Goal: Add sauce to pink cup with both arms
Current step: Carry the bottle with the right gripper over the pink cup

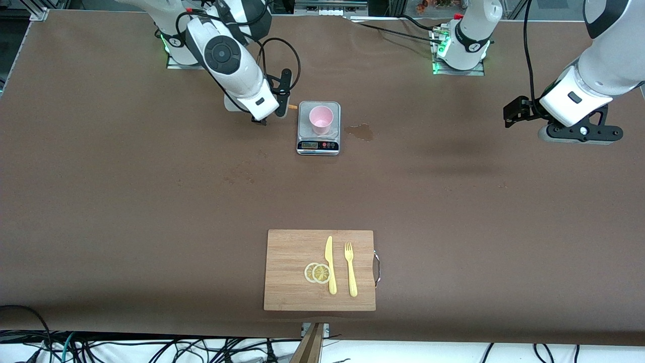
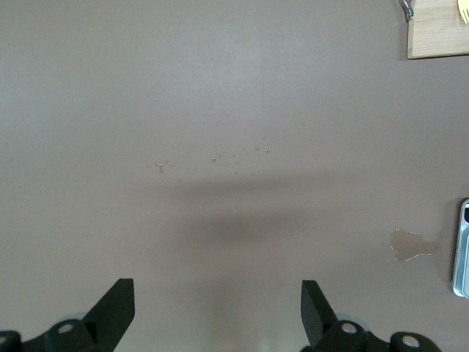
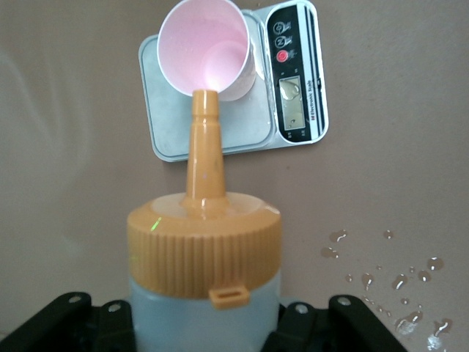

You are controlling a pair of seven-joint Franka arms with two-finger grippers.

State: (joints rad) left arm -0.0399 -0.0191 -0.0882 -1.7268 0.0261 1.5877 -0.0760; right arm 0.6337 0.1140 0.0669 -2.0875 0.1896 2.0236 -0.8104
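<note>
The pink cup (image 1: pixel 321 119) (image 3: pixel 207 48) stands upright on a small steel scale (image 1: pixel 318 144) (image 3: pixel 293 95). My right gripper (image 1: pixel 274 112) (image 3: pixel 205 330) hangs beside the scale toward the right arm's end of the table. It is shut on the sauce bottle (image 3: pixel 204 249), which lies tipped with its orange nozzle (image 1: pixel 292 107) (image 3: pixel 205 139) aimed at the cup's rim. In the front view the arm hides most of the bottle and the nozzle tip stops short of the scale. My left gripper (image 1: pixel 577 133) (image 2: pixel 218 308) waits open over bare table at the left arm's end, holding nothing.
A wooden cutting board (image 1: pixel 287 282) (image 2: pixel 440 29) nearer the front camera carries a yellow knife (image 1: pixel 330 264), a fork (image 1: pixel 350 269) and two lemon slices (image 1: pixel 317 273). A wet stain (image 1: pixel 362 132) (image 2: pixel 410 246) lies beside the scale, and droplets (image 3: pixel 396 282) dot the table.
</note>
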